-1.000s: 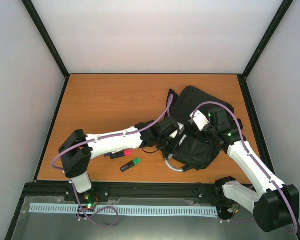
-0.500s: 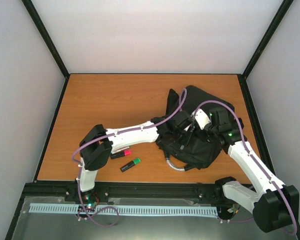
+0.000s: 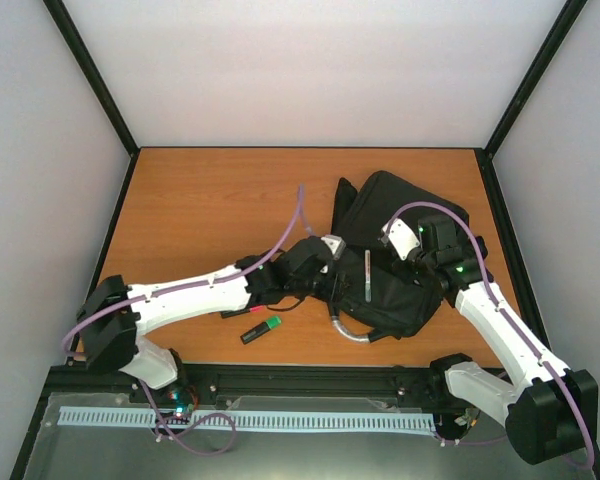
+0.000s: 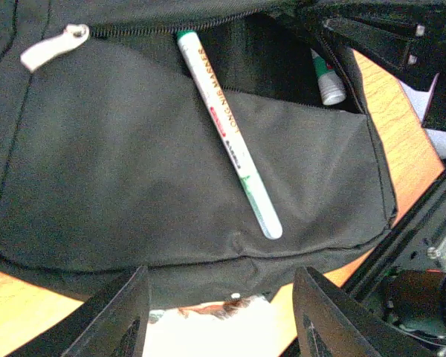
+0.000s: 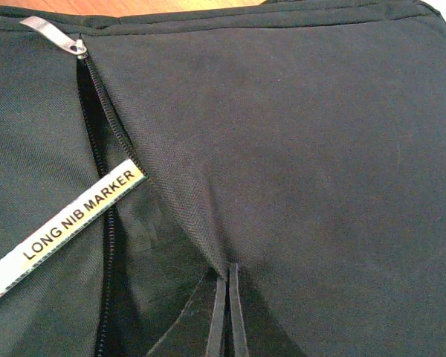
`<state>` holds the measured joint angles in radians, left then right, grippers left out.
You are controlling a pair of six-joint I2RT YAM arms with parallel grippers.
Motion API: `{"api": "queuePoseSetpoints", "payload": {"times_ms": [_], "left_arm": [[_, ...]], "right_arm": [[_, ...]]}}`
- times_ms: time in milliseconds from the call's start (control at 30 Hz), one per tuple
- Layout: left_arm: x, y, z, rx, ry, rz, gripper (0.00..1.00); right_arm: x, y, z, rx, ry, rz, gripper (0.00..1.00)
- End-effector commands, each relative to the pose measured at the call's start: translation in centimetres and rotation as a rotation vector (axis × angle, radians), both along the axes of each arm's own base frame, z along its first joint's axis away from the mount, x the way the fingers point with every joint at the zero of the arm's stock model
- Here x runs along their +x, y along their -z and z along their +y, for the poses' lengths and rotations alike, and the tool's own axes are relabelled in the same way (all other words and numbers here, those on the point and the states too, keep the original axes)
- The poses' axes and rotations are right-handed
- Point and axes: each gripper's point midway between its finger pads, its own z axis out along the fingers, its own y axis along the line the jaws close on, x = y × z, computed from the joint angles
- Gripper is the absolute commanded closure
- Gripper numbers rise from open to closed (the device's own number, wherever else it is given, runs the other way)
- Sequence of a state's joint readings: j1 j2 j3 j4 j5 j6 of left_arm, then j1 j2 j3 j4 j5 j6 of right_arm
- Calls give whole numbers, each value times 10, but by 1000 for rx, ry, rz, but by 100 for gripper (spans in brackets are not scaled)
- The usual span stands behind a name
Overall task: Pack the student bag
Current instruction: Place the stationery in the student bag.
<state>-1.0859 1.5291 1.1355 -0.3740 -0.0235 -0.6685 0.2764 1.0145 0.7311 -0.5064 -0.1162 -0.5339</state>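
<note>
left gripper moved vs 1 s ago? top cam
Yes. The left gripper has pulled back leftward across the student bag to its left edge, ending closer to the green marker, which lies where it was.

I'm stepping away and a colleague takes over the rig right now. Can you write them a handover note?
Left gripper: open, empty, over the student bag.
Right gripper: at the bag's open pocket; shut.
Long nib marker: lying on the bag, green end at the zip opening, rest outside.
Done: another marker sits inside the pocket.
Left: probably push the long marker in, and pack the green highlighter lying on the table.
</note>
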Motion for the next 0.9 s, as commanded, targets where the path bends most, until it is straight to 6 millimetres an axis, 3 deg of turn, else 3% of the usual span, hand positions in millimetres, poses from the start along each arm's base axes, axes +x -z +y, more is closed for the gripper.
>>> {"api": "queuePoseSetpoints", "payload": {"times_ms": [0, 200, 567, 767, 867], "left_arm": [[-16, 4, -6, -134, -23, 78, 45], [-29, 11, -34, -112, -25, 50, 44], [-11, 37, -62, -37, -97, -13, 52], [3, 60, -55, 79, -199, -11, 64], [4, 61, -54, 81, -211, -12, 69]], "right_arm": [[3, -7, 7, 23, -22, -28, 97], [3, -6, 6, 19, -18, -24, 97], [3, -4, 6, 18, -19, -18, 97], [3, -6, 6, 21, -21, -22, 97], [2, -6, 7, 22, -22, -21, 97]]}}
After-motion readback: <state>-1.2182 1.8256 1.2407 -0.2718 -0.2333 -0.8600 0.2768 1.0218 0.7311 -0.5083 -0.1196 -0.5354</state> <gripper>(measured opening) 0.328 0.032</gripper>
